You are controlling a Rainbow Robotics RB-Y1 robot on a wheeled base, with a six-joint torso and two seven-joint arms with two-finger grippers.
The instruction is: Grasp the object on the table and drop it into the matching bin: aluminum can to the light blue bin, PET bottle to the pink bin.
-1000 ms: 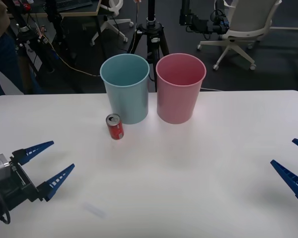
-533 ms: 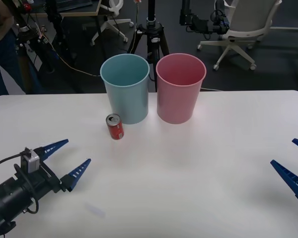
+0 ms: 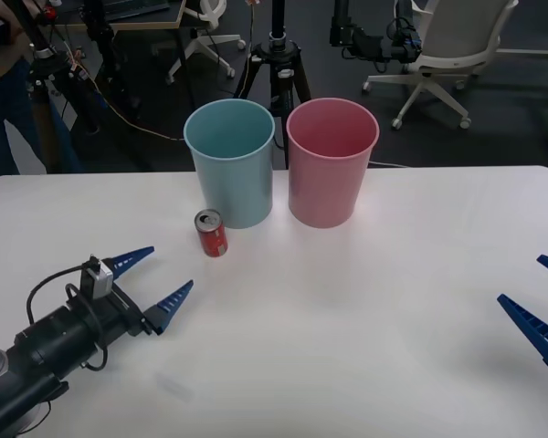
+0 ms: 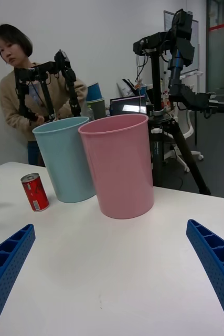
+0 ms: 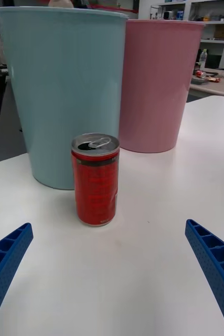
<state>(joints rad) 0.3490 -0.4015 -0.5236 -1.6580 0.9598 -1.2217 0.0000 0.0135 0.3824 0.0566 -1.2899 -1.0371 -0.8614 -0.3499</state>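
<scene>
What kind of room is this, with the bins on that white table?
Most likely a robotics lab or workshop. Behind the white table stand a black camera tripod and rolling office chairs, with cables trailing over the dark floor, and there are shelves of equipment in the left wrist view.

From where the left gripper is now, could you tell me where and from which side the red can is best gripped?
Probably around the middle of its round wall, coming level from the table's near-left. The aluminum can stands upright, the light blue bin crowds its far side, and the open left gripper already faces it.
</scene>
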